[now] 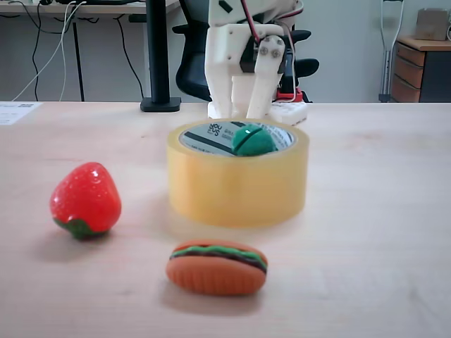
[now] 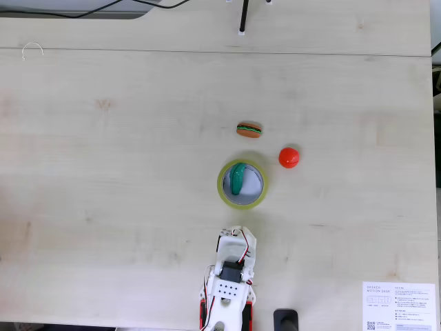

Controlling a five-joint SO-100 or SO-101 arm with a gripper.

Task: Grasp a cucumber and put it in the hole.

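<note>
The white cardboard core of the big yellowish translucent packing-tape roll [image 1: 237, 184] carries black stripes and small print that is too blurred to read, and a white printed sheet [image 2: 399, 306] lies at the table's lower right corner in the top-down fixed view, its lines and code square likewise illegible. The white two-finger gripper [image 1: 241, 113] hangs just behind the roll in the low fixed view, its fingers slightly parted with nothing between them and clear of the tape. The small dark green toy cucumber [image 1: 253, 140] sits inside the hole [image 2: 249, 185], leaning on the core's wall with its end poking above the rim. The low view shows a glossy red toy strawberry [image 1: 85, 200] and a toy hamburger [image 1: 217, 266] in front, plus an office chair [image 1: 194, 60] behind; the top-down view shows the pale wooden table [image 2: 124, 179] and how the cucumber lies curved along the hole's left side.
</note>
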